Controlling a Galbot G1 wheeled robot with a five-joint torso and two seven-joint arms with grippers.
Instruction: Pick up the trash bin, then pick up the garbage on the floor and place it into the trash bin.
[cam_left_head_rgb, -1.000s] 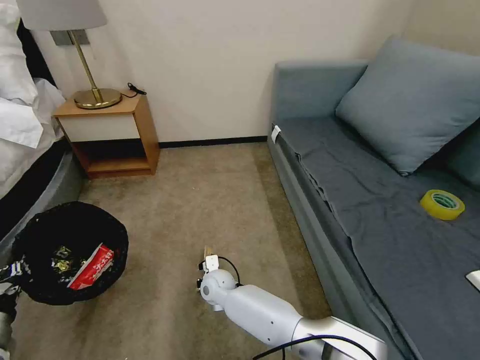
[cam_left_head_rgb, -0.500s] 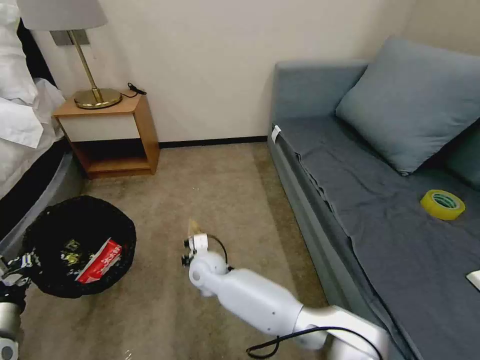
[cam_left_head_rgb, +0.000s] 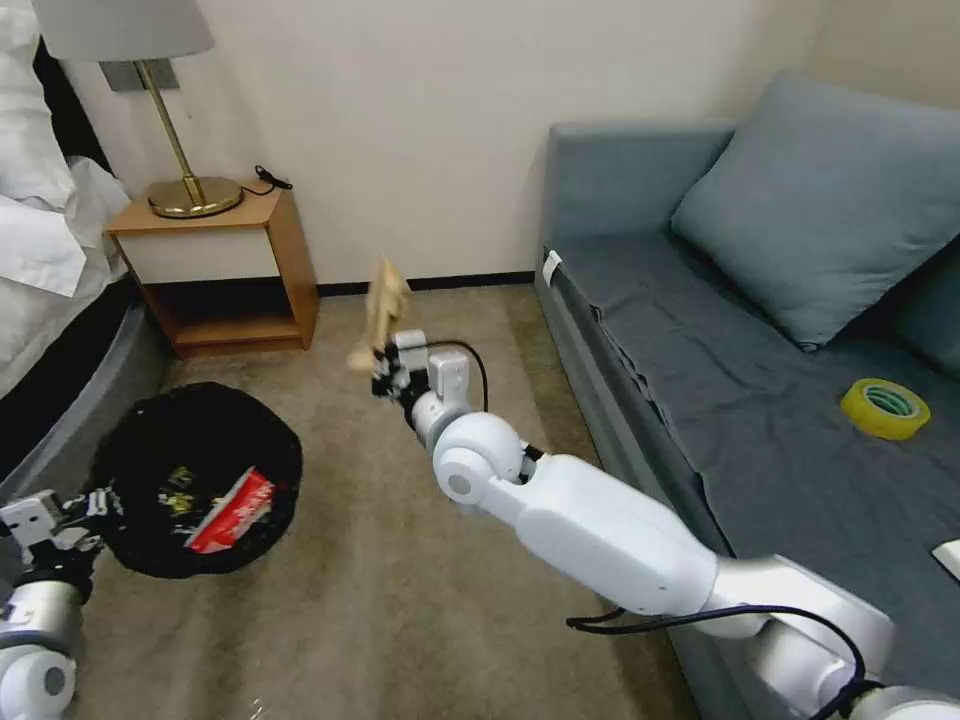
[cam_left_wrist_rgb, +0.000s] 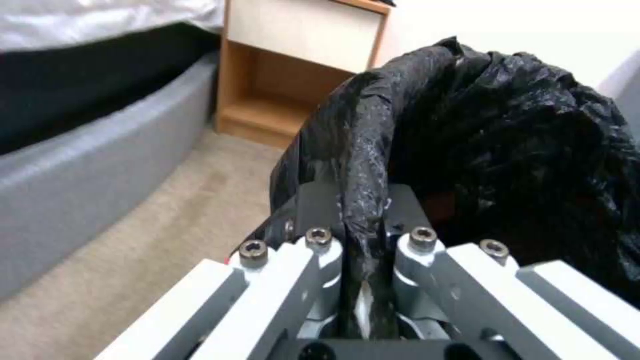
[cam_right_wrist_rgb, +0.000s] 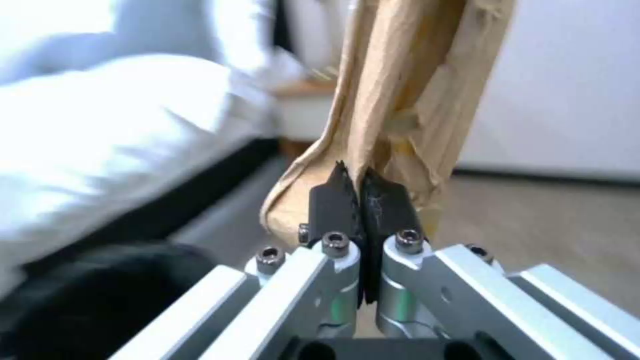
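- Far left, low: left end effector (cam_left_head_rgb: 85, 505) holds the trash bin (cam_left_head_rgb: 200, 470) by its near rim. In the left wrist view, fingers (cam_left_wrist_rgb: 320, 245) are pressed together on the black bag folded over the rim (cam_left_wrist_rgb: 363, 165). The bin's mouth opens upward.
- Inside the bin: crushed red-and-white carton (cam_left_head_rgb: 232, 498) and a gold-brown wrapper (cam_left_head_rgb: 180, 478) lie on the bag.
- Behind the bin: bed edge (cam_left_head_rgb: 60, 400) and wooden nightstand (cam_left_head_rgb: 225, 265) with a brass lamp (cam_left_head_rgb: 190, 195).
- Centre: right end effector (cam_left_head_rgb: 385, 372) is raised above the carpet (cam_left_head_rgb: 400, 520), clamped on the lower end of the tan paper scrap (cam_left_head_rgb: 382, 300); the right wrist view shows black pads (cam_right_wrist_rgb: 340, 200) shut tight on the paper (cam_right_wrist_rgb: 407, 95). The scrap stands up from the grip, to the right of the bin and not over it.
- Right: grey sofa (cam_left_head_rgb: 700, 420) with a yellow tape roll (cam_left_head_rgb: 884, 408) on the seat.
- Step in hand, as I read it: carrying the scrap to the bin.
- Next move calls for bringing the scrap over the bin mouth, or the bin under it, then letting go; the light paper may drift or cling to the pads.
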